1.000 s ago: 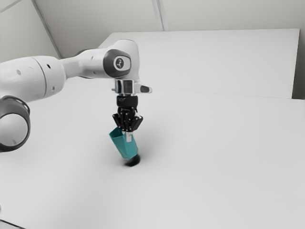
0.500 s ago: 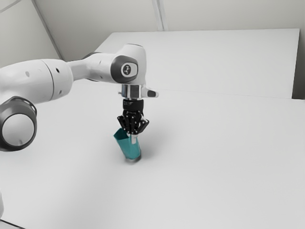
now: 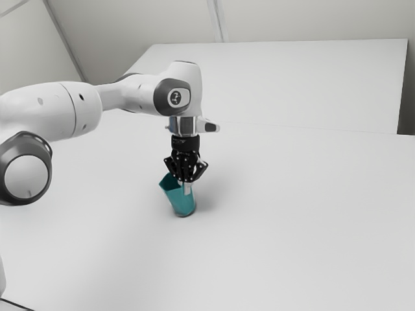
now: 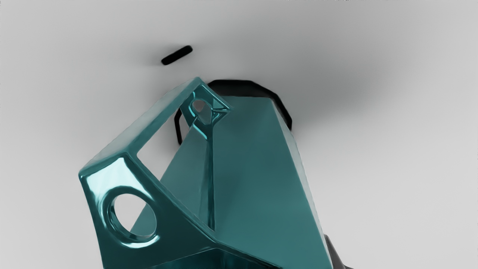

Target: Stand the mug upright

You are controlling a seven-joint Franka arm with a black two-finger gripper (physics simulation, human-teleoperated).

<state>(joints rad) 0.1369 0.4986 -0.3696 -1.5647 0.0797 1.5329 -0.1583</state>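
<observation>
The matt-sided mug point(image 4: 261, 168) has a glossy handle point(image 4: 179, 231).

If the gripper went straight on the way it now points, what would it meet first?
Most likely the teal mug: the gripper points down at its upper part, with the white table beyond. Depth leaves exact contact unclear.

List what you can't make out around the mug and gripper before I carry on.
- Gripper: its hold on the mug; exterior view, mug wall hides part.
- Mug's inner bottom: exterior view, its near wall hides it.
- Mug's opening: wrist view, cut off by the bottom edge.
- Contact under the mug: wrist view, its body covers it.
- Arm: mounting cut off by the exterior view's left edge.
</observation>
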